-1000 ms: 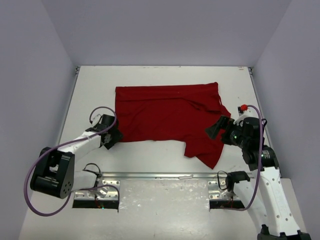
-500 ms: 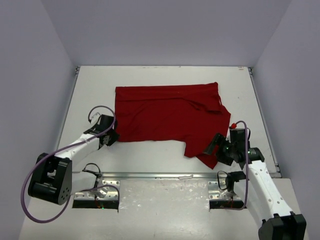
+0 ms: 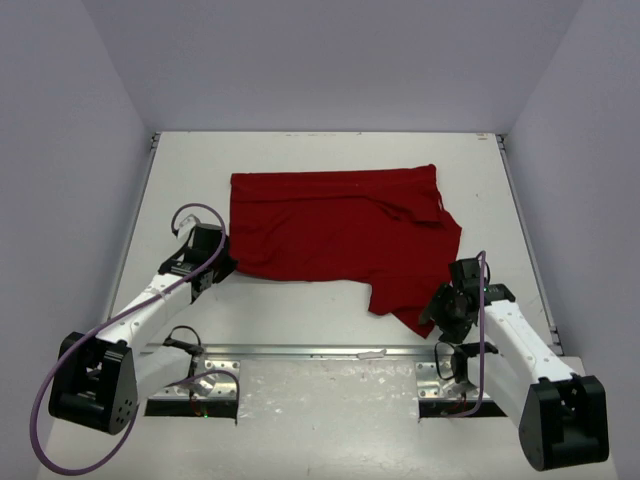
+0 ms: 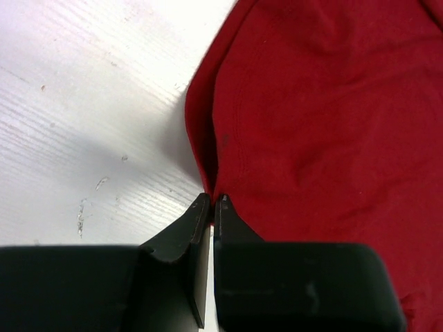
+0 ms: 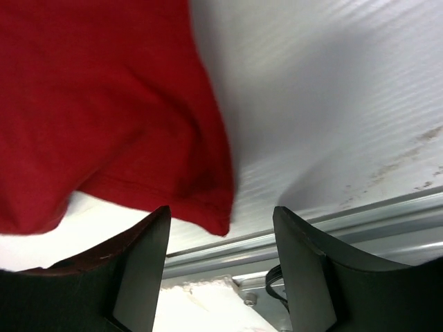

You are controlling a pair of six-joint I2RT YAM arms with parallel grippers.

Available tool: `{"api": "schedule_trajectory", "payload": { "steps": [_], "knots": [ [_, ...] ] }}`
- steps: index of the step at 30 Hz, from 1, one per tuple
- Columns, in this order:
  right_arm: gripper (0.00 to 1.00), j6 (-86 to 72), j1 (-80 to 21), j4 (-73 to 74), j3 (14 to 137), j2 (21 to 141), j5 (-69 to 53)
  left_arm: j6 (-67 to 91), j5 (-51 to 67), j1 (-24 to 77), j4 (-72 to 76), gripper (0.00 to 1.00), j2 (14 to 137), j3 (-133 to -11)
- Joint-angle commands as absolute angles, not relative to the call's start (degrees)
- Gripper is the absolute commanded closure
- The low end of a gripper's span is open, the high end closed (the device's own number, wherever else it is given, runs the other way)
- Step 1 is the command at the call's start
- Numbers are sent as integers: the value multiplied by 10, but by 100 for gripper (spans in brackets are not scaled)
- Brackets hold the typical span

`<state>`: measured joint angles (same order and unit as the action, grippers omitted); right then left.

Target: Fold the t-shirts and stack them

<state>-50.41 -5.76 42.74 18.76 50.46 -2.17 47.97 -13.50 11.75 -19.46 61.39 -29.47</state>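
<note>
Broadly, we are looking down on a white desk [image 3: 330, 150] that is filling the floor of a pale-walled enclosure. The deep-red t-shirt [image 3: 335, 225] is lying spread across its middle, wider than it is deep, with creases running over its right half and one flap trailing toward the near right. On either side of it the two white arms are stretching low over the desk: the left arm [image 3: 150, 300] is reaching up to the shirt's near left corner, and the right arm [image 3: 515, 335] is reaching in toward the tip of the trailing flap. Along the near side a metal rail [image 3: 300, 350] is running between the arm bases, just short of that flap. We are finding the left pincer [image 4: 211, 200] pressed closed, its two black tips meeting right at the hem where the cloth's edge is folding over, so it is pinching the shirt's edge against the bare desk beside it. The right pincer [image 5: 220, 221] is standing with its jaws apart, and its dark fingers [image 5: 138, 263] are flanking the flap's hemmed corner, which is sitting in the gap between them without visibly touching either one.
</note>
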Motion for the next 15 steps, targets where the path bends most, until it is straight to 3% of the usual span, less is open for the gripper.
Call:
{"api": "schedule_trajectory", "payload": {
  "steps": [1, 5, 6, 8, 11, 15],
  "knots": [
    [38, -518, -58, 430, 198, 541, 7, 469, -135, 122, -169, 100, 604, -312],
    [62, -505, -58, 351, 164, 614, -35, 461, -120, 122, -159, 100, 616, -313],
    [77, -506, -59, 348, 162, 631, -40, 458, -120, 122, -162, 100, 618, -315],
    [89, -508, -62, 341, 161, 621, -40, 453, -122, 122, -167, 100, 615, -316],
    [98, -512, -63, 353, 163, 586, -4, 452, -120, 122, -161, 100, 603, -308],
    [99, -515, -63, 369, 185, 559, -27, 451, -118, 122, -161, 100, 604, -308]
  ]
}}
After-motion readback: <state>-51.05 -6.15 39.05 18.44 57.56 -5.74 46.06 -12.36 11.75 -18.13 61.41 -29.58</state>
